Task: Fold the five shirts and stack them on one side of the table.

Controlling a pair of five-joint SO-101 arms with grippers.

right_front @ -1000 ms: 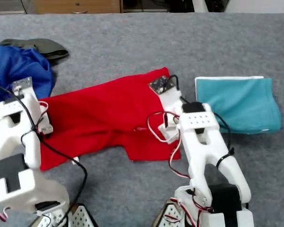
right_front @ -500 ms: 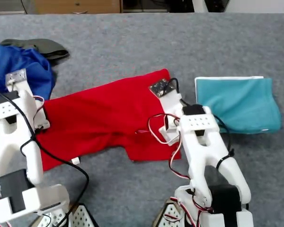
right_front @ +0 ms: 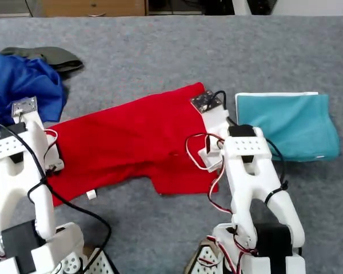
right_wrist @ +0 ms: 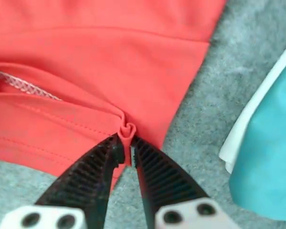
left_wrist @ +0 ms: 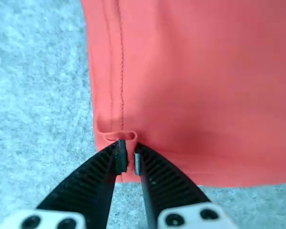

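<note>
The red shirt (right_front: 126, 142) lies spread and slightly rumpled across the middle of the grey table (right_front: 160, 51). My left gripper (left_wrist: 127, 160) is clamped on a small pucker of its stitched hem at one end. My right gripper (right_wrist: 126, 143) pinches a fold at the other end, near the folded teal shirt (right_front: 286, 125).

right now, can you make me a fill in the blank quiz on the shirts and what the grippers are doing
1. The spread shirt whose edges the left gripper and the right gripper pinch is ____ in colour.
2. The teal shirt beside the right gripper is already ____.
3. The crumpled blue shirt lies on the ____ gripper's side of the table.

Missing words: red; folded; left
</note>
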